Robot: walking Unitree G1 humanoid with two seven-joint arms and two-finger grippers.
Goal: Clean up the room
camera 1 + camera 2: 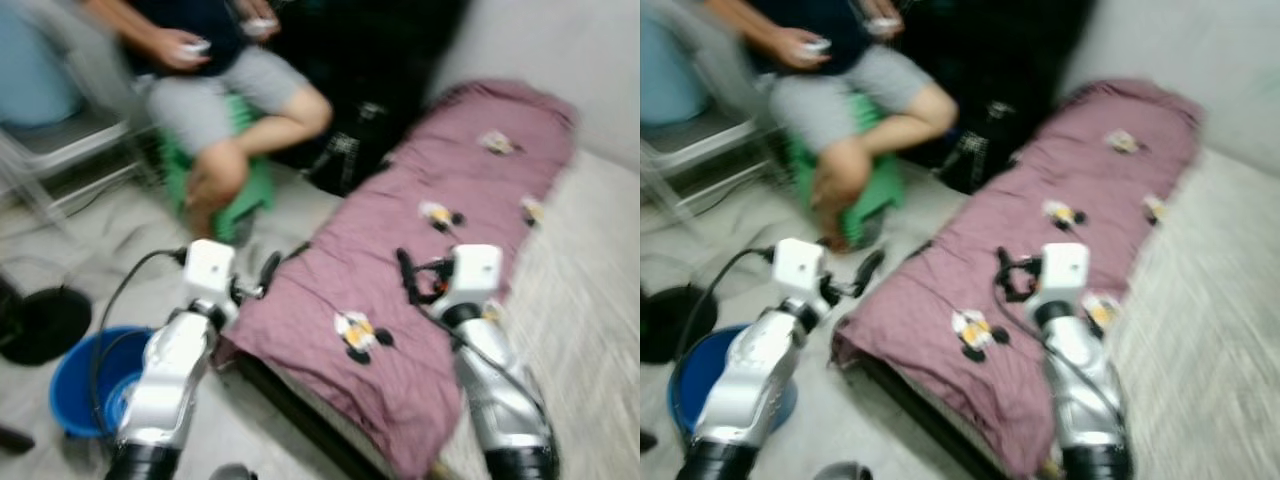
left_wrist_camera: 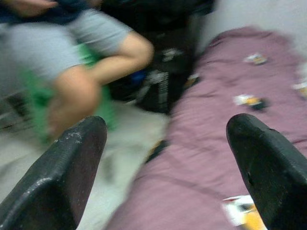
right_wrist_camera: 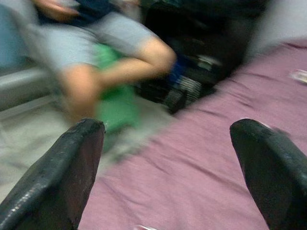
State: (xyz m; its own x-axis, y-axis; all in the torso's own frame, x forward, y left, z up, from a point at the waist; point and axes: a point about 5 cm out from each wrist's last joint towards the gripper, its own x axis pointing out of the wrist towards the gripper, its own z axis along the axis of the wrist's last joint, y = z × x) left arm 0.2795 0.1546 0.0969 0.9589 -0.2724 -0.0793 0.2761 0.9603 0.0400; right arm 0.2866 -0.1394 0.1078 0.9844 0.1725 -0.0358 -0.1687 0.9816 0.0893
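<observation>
blanket: long axis runs away from robot | left tool: apart | right tool: apart

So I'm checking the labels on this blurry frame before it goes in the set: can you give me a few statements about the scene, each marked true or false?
1. A mauve blanket with small cartoon prints lies spread before the robot. True.
2. The left tool is shut on a corner of the blanket. False: its fingers stand wide apart, holding nothing.
3. A blue bucket stands on the floor by the robot's left arm. True.
4. The person sits on a red stool. False: the stool is green.
5. The right tool is open over the blanket. True.
</observation>
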